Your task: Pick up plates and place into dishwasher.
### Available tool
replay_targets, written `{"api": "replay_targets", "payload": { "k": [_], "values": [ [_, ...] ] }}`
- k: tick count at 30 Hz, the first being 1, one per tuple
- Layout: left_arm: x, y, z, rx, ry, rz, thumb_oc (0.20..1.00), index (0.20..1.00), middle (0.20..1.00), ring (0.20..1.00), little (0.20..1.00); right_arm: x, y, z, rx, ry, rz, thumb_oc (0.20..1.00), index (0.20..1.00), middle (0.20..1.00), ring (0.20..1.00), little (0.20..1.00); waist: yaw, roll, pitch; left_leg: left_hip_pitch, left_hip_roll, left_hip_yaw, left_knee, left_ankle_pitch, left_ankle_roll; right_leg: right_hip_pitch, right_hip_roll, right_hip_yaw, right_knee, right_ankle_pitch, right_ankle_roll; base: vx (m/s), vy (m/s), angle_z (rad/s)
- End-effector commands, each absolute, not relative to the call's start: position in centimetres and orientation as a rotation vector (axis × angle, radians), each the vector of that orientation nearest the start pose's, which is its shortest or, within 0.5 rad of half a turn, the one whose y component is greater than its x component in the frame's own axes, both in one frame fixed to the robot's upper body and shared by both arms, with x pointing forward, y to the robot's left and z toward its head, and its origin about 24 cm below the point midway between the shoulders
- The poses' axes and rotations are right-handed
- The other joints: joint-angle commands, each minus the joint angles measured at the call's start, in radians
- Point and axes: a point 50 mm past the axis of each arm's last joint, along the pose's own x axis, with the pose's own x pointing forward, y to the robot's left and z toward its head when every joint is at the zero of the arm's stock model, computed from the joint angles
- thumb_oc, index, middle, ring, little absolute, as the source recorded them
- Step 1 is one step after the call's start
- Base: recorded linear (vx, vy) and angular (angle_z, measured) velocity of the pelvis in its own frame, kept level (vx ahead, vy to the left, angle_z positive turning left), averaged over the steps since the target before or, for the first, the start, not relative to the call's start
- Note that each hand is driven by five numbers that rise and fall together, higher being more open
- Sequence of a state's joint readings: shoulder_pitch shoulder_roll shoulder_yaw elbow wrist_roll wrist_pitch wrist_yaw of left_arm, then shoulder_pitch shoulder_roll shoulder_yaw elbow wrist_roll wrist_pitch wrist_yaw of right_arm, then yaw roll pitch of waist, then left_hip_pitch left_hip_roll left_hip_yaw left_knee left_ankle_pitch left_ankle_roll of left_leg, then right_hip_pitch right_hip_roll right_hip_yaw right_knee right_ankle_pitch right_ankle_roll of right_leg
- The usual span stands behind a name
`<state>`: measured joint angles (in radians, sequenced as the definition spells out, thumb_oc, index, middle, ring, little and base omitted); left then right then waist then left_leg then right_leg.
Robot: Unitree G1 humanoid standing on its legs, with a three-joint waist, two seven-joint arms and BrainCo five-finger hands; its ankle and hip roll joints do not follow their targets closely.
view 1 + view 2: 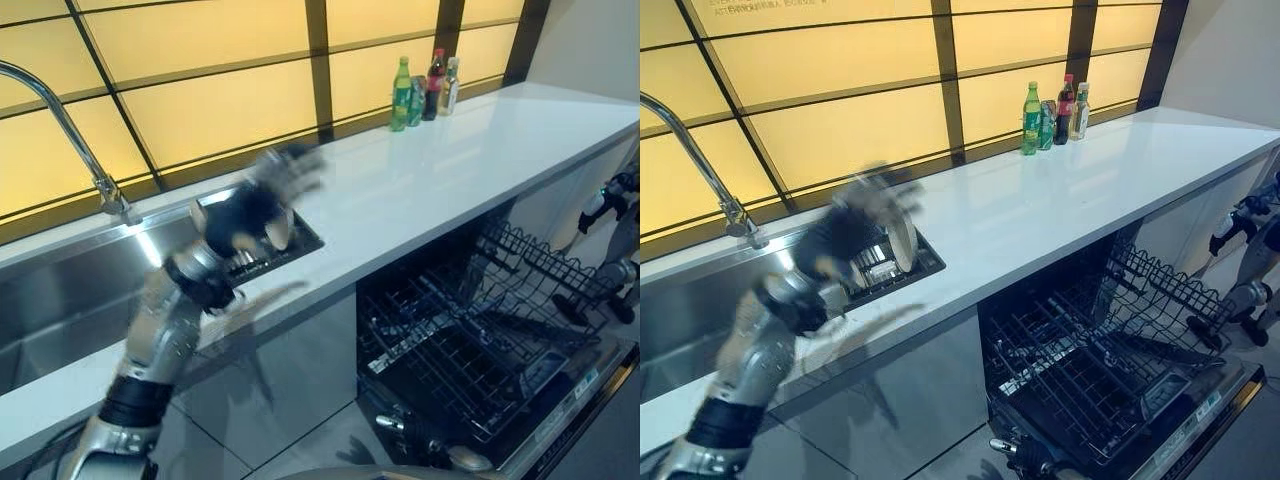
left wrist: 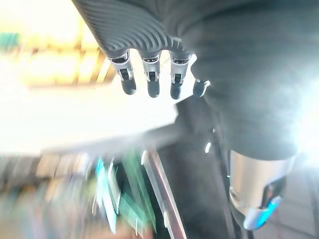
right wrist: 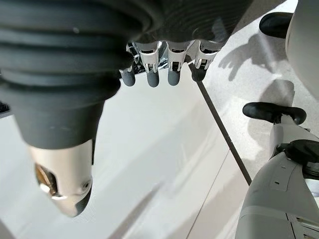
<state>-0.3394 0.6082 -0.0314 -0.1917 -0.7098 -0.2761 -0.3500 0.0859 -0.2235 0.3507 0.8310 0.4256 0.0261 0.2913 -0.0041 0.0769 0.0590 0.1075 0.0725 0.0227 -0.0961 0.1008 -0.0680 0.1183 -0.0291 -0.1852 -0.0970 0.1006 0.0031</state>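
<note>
Holds the left hand up over the right end of the sink, forearm rising from the lower left across the front edge of the white counter. Spreads its fingers loosely upward, smeared by blur in both eye views. Shows them in the left wrist view as a relaxed row with the thumb set apart and nothing between them. Grips nothing.

Finds one pale plate standing on edge in the dark rack at the sink's right end. Places it just beside the palm, on the palm's right side, with part of the rim hidden behind the hand. Cannot tell whether hand and plate touch. Puts the plate well apart from the dishwasher, open under the counter further right with its door down and its black wire basket drawn out over the door. Sees no plate-like shape among the basket's wires.

Hangs the right hand low just right of centre in the eye views, by the open dishwasher's near edge. Shows it in the right wrist view with fingers loose, thumb apart, empty, over pale floor.

Also takes in a curved faucet at the sink's back edge and a cluster of bottles at the back of the counter against the lit yellow panels.
</note>
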Motion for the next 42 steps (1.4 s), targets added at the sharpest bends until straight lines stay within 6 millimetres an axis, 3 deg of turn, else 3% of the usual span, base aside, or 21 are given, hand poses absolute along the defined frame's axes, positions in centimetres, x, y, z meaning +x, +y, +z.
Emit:
{"api": "replay_targets", "payload": {
  "k": [1, 3, 7, 10, 16, 17, 18, 23, 27, 35, 42],
  "values": [
    [27.1, 21.6, 27.7, 0.286, -0.983, -0.205, 1.000, 1.000, 1.000, 1.000, 1.000, 14.7, -14.0, -12.9, 0.237, 0.881, 0.349, 1.000, 1.000, 1.000, 1.000, 1.000, 0.019, -0.015, 0.023, 0.027, -0.039, 0.001, 0.009, -0.132, 0.020, 0.028, -0.077, -0.006, 0.010, -0.111, 0.090, 0.00, 0.000, 0.00],
    [27.7, 23.9, 29.9, 0.599, -1.049, 0.081, 1.000, 1.000, 1.000, 1.000, 1.000, 14.8, -14.3, -13.0, 0.233, 0.894, 0.348, 1.000, 1.000, 1.000, 1.000, 1.000, 0.015, -0.008, 0.020, 0.022, -0.038, 0.008, 0.009, -0.127, 0.019, 0.025, -0.074, -0.008, 0.010, -0.111, 0.089, 0.00, 0.000, 0.00],
    [28.7, 26.7, 32.7, 1.201, -1.061, 0.387, 1.000, 1.000, 1.000, 1.000, 1.000, 14.5, -15.4, -12.9, 0.214, 0.905, 0.365, 1.000, 1.000, 1.000, 1.000, 1.000, 0.001, 0.001, 0.021, 0.016, -0.039, 0.025, 0.011, -0.123, 0.022, 0.018, -0.071, -0.006, 0.010, -0.108, 0.091, 0.00, 0.014, -0.01],
    [29.5, 27.9, 33.1, 1.466, -0.938, 0.412, 1.000, 1.000, 1.000, 1.000, 1.000, 14.1, -16.4, -12.9, 0.196, 0.912, 0.378, 1.000, 1.000, 1.000, 1.000, 1.000, -0.011, 0.006, 0.026, 0.016, -0.042, 0.037, 0.012, -0.124, 0.024, 0.015, -0.068, 0.002, 0.010, -0.105, 0.093, 0.02, 0.041, 0.02],
    [31.2, 29.2, 30.5, 1.883, -0.680, 0.272, 1.000, 1.000, 1.000, 1.000, 1.000, 13.5, -17.9, -12.9, 0.156, 0.916, 0.399, 1.000, 1.000, 1.000, 1.000, 1.000, -0.031, 0.013, 0.044, 0.021, -0.048, 0.051, 0.014, -0.129, 0.024, 0.013, -0.069, 0.014, 0.010, -0.099, 0.103, 0.05, 0.052, -0.01],
    [31.2, 29.2, 30.4, 1.889, -0.674, 0.264, 1.000, 1.000, 1.000, 1.000, 1.000, 13.5, -18.0, -12.9, 0.155, 0.916, 0.399, 1.000, 1.000, 1.000, 1.000, 1.000, -0.032, 0.013, 0.045, 0.021, -0.048, 0.051, 0.014, -0.129, 0.024, 0.013, -0.069, 0.015, 0.010, -0.099, 0.104, 0.05, 0.068, -0.04],
    [31.6, 29.8, 29.5, 1.981, -0.568, 0.217, 1.000, 1.000, 1.000, 1.000, 1.000, 13.4, -18.3, -12.9, 0.146, 0.921, 0.402, 1.000, 1.000, 1.000, 1.000, 1.000, -0.040, 0.018, 0.049, 0.021, -0.051, 0.052, 0.013, -0.130, 0.025, 0.009, -0.070, 0.019, 0.010, -0.095, 0.108, 0.05, 0.066, -0.08],
    [32.6, 31.5, 27.5, 2.094, -0.345, 0.130, 1.000, 1.000, 1.000, 1.000, 1.000, 13.3, -18.9, -12.8, 0.125, 0.935, 0.399, 1.000, 1.000, 1.000, 1.000, 1.000, -0.058, 0.025, 0.060, 0.021, -0.058, 0.062, 0.011, -0.130, 0.027, -0.002, -0.073, 0.029, 0.010, -0.088, 0.117, 0.06, 0.085, -0.08],
    [33.1, 33.0, 26.1, 2.135, -0.230, 0.163, 1.000, 1.000, 1.000, 1.000, 1.000, 13.4, -19.3, -12.7, 0.115, 0.944, 0.393, 1.000, 1.000, 1.000, 1.000, 1.000, -0.072, 0.025, 0.070, 0.016, -0.063, 0.071, 0.012, -0.130, 0.028, -0.011, -0.076, 0.035, 0.010, -0.082, 0.120, 0.05, 0.071, -0.07],
    [33.5, 34.8, 24.1, 2.164, -0.157, 0.258, 1.000, 1.000, 1.000, 1.000, 1.000, 13.8, -19.8, -12.5, 0.109, 0.940, 0.378, 1.000, 1.000, 1.000, 1.000, 1.000, -0.093, 0.020, 0.090, -0.008, -0.066, 0.077, 0.015, -0.125, 0.029, -0.043, -0.077, 0.050, 0.010, -0.072, 0.121, 0.00, 0.044, -0.05],
    [34.1, 34.0, 22.8, 2.190, -0.186, 0.222, 1.000, 1.000, 1.000, 1.000, 1.000, 14.6, -20.2, -12.1, 0.091, 0.928, 0.374, 1.000, 1.000, 1.000, 1.000, 1.000, -0.106, 0.021, 0.121, -0.027, -0.065, 0.084, 0.018, -0.120, 0.026, -0.065, -0.074, 0.060, 0.013, -0.069, 0.118, -0.03, 0.041, -0.04]
  ]
}}
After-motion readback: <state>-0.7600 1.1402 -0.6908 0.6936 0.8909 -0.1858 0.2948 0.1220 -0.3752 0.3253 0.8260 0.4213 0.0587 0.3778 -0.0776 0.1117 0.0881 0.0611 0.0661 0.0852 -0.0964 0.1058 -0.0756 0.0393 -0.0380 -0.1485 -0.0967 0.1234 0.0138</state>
